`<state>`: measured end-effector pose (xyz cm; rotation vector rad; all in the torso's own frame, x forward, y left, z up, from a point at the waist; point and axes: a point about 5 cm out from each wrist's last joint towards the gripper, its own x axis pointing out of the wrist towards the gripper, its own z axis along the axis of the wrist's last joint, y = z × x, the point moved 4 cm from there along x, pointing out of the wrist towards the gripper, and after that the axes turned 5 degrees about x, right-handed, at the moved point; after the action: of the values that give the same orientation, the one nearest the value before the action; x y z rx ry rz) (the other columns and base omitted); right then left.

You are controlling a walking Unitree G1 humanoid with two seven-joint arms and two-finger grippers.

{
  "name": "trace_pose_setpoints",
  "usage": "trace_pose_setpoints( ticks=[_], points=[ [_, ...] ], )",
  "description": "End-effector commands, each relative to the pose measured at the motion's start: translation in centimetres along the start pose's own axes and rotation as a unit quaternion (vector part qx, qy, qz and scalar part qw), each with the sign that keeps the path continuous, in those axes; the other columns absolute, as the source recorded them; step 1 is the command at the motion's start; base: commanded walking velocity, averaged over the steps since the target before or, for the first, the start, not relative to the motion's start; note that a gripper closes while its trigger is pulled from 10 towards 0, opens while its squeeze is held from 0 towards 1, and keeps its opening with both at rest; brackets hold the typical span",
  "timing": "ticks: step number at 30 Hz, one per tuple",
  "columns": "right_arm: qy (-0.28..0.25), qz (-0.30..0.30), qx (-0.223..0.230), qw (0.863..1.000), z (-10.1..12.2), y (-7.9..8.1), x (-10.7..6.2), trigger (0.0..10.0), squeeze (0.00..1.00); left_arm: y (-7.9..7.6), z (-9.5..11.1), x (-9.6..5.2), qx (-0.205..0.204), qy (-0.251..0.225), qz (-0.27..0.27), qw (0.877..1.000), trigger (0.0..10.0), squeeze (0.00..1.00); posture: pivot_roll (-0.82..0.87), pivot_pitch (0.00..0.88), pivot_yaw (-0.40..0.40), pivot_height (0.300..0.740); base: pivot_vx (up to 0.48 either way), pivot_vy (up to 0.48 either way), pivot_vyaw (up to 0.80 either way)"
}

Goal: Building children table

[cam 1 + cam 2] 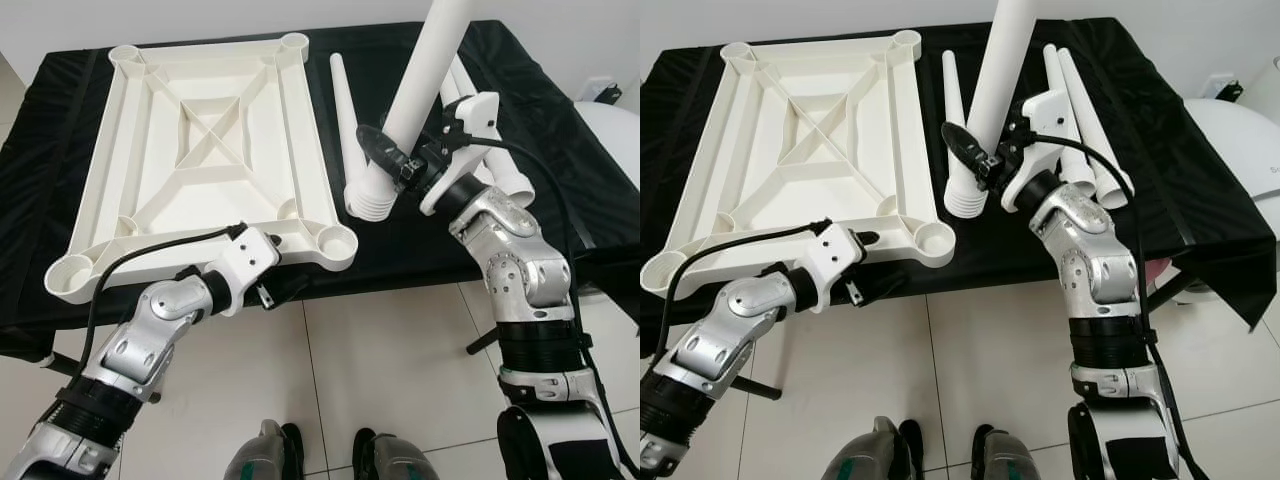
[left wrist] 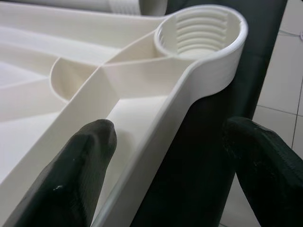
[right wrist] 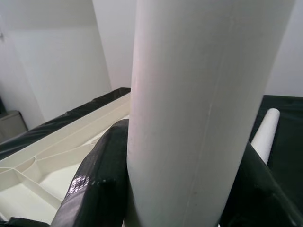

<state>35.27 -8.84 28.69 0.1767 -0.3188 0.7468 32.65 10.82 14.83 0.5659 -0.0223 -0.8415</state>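
Nearest to the robot, its two feet point(image 1: 320, 455) stand on the pale tiled floor point(image 1: 390, 350), just before a low table covered with a black cloth point(image 1: 560, 140). At the near edge of this table the left gripper point(image 2: 165, 170) has its fingers spread apart, one finger above the rim of the white tabletop point(image 1: 200, 150) and the other outside it, over the cloth. The tabletop lies upside down, so that its ribs and round corner sockets face up; the near right socket point(image 2: 201, 33) is just beyond this gripper and shows threads inside. To the right, the right gripper point(image 1: 395, 155) is pinching a white table leg point(image 1: 425, 75), held upright and tilted, its threaded end point(image 1: 370, 200) low beside the tabletop's right edge. Farther back, another leg point(image 1: 345, 115) lies on the cloth just beside the tabletop, and more legs point(image 1: 1075, 110) lie behind the right arm.
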Motion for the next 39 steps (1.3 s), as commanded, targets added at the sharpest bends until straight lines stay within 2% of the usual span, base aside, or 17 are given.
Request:
trace_pose_setpoints(
  ticks=[1, 2, 3, 5, 6, 13, 24, 25, 26, 27, 31, 35, 39],
  points=[
    [-0.005, 0.016, 0.001, 1.0, 0.3, 0.6, 0.0, 10.0, 0.0, 0.5, -0.7, 0.0, -0.003, 0.015, 0.016, 1.0, 10.0, 0.0, -0.05, 0.19, 0.009, 0.74, 0.0, 0.0, 0.0],
    [-0.005, 0.019, 0.001, 1.0, 0.4, 0.7, 0.0, 10.0, 0.0, 0.8, -0.9, 0.1, -0.002, 0.021, 0.019, 1.0, 7.3, 0.0, -0.05, 0.19, 0.009, 0.74, 0.0, 0.0, 0.0],
    [-0.004, 0.022, 0.001, 1.0, 0.4, 0.8, 0.0, 10.0, 0.0, 1.0, -1.0, 0.2, 0.002, 0.025, 0.021, 0.999, 6.7, 0.0, -0.05, 0.188, 0.008, 0.74, 0.0, 0.0, 0.0],
    [-0.004, 0.024, 0.0, 1.0, 0.4, 0.9, 0.0, 10.0, 0.0, 1.1, -1.1, 0.2, 0.004, 0.027, 0.022, 0.999, 6.7, 0.0, -0.05, 0.188, 0.008, 0.74, 0.0, 0.0, 0.0],
    [-0.002, 0.028, -0.001, 1.0, 0.3, 1.0, 0.0, 10.0, 0.0, 1.2, -1.1, 0.3, 0.007, 0.028, 0.019, 0.999, 0.0, 0.0, -0.05, 0.188, 0.008, 0.74, 0.0, 0.0, 0.0],
    [0.01, 0.039, -0.006, 0.999, -0.4, 1.7, -0.2, 10.0, 0.0, 0.9, -0.3, 0.8, -0.006, 0.004, -0.004, 1.0, 0.0, 0.0, -0.06, 0.182, 0.01, 0.74, 0.0, 0.0, 0.0],
    [0.02, 0.042, -0.007, 0.999, -1.1, 2.0, -0.5, 10.0, 0.0, 0.1, 0.6, 1.4, 0.008, -0.011, -0.033, 0.999, 0.0, 0.0, -0.06, 0.183, 0.012, 0.74, 0.0, 0.0, 0.0],
    [0.021, 0.043, -0.008, 0.999, -1.2, 2.0, -0.6, 10.0, 0.0, 0.1, 0.7, 1.4, 0.008, -0.011, -0.036, 0.999, 9.4, 0.0, -0.06, 0.185, 0.012, 0.74, 0.0, 0.0, 0.0],
    [0.021, 0.043, -0.008, 0.999, -1.2, 2.0, -0.6, 10.0, 0.0, 0.1, 0.7, 1.4, 0.008, -0.011, -0.036, 0.999, 9.4, 0.0, -0.06, 0.185, 0.012, 0.74, 0.0, 0.0, 0.0],
    [0.023, 0.043, -0.008, 0.999, -1.3, 2.0, -0.6, 10.0, 0.0, 0.0, 0.7, 1.4, 0.008, -0.011, -0.039, 0.999, 10.0, 0.0, -0.06, 0.187, 0.013, 0.74, 0.0, 0.0, 0.0],
    [0.024, 0.043, -0.009, 0.999, -1.3, 2.0, -0.6, 10.0, 0.0, 0.0, 0.7, 1.4, 0.009, -0.01, -0.042, 0.999, 10.0, 0.0, -0.06, 0.187, 0.013, 0.74, 0.0, 0.0, 0.0],
    [0.015, 0.024, -0.013, 1.0, -1.7, 1.2, -1.0, 10.0, 0.0, -0.2, 0.5, 0.9, 0.007, -0.005, -0.054, 0.999, 10.0, 0.0, -0.06, 0.195, 0.018, 0.74, 0.0, 0.0, 0.0],
    [0.013, 0.023, -0.012, 1.0, -2.2, 1.3, -1.3, 10.0, 0.0, -0.2, 1.0, 0.8, 0.008, -0.012, -0.057, 0.998, 10.0, 0.0, -0.06, 0.202, 0.022, 0.74, 0.0, 0.0, 0.0]
  ],
)
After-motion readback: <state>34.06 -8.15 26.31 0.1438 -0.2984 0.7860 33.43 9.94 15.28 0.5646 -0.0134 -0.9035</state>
